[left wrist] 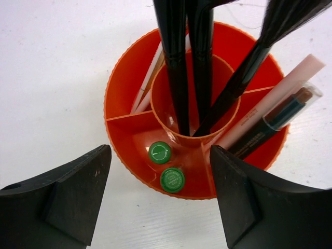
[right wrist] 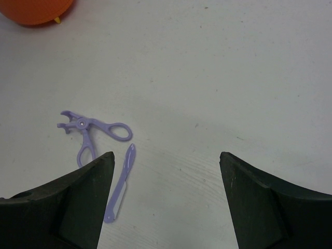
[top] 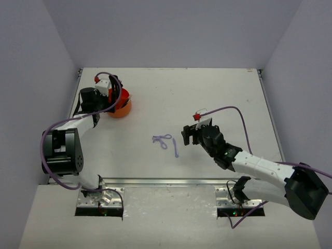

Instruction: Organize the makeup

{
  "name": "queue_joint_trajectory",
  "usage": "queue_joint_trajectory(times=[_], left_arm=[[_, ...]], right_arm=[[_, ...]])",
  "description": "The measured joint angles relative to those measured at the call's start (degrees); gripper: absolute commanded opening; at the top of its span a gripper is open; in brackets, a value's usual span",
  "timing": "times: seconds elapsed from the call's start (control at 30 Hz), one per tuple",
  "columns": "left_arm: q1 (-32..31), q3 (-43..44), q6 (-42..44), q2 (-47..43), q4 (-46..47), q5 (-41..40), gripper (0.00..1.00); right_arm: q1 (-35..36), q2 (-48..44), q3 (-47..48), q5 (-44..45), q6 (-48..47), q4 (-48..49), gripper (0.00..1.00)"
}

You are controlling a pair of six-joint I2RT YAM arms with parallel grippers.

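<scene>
Left jaws are spread wide and empty, and are held straight above the orange tub, which is parked at the far left of the tabletop. Nothing is gripped.

Sorting by type is evident in the tub:
- Black brushes are stood handle-down in the centre cup, so the heads are kept clear.
- Two green tubes are stood cap-up in the near outer compartment.
- Pink stick and dark pencil are leaned in the adjoining compartment.
- Pale sticks are leaned in another.

Right jaws are likewise spread open and empty, and are held above bare tabletop mid-table. Two items are seen loose there, well apart from the tub: the lilac looped tool, lying flat, and a lilac flat stick just beside it.

Both lie off to one side of the jaw gap, so a sideways shift is judged necessary before any descent. Task is judged mostly done.
</scene>
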Motion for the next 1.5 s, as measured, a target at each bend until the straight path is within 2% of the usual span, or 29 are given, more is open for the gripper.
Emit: queue_joint_trajectory(times=[0.23, 0.97, 1.27, 1.5], left_arm=[[-0.2, 0.0, -1.1, -0.7, -0.1, 2.2, 0.75], [-0.2, 1.3, 4.1, 3.1, 0.3, -10.8, 0.75], [-0.2, 6.3, 3.9, 7.1, 0.0, -15.6, 0.75], [-0.2, 7.5, 3.6, 7.1, 0.3, -16.0, 0.76]], right_arm=[[0.0, 0.7, 0.0, 0.0, 0.0, -0.6, 0.82], [0.0, 1.1, 0.0, 0.3, 0.0, -1.2, 0.82], [0.0, 12.5, 4.6, 0.4, 1.3, -7.7, 0.8], [0.0, 20.3, 8.9, -0.2, 2.3, -11.5, 0.71]])
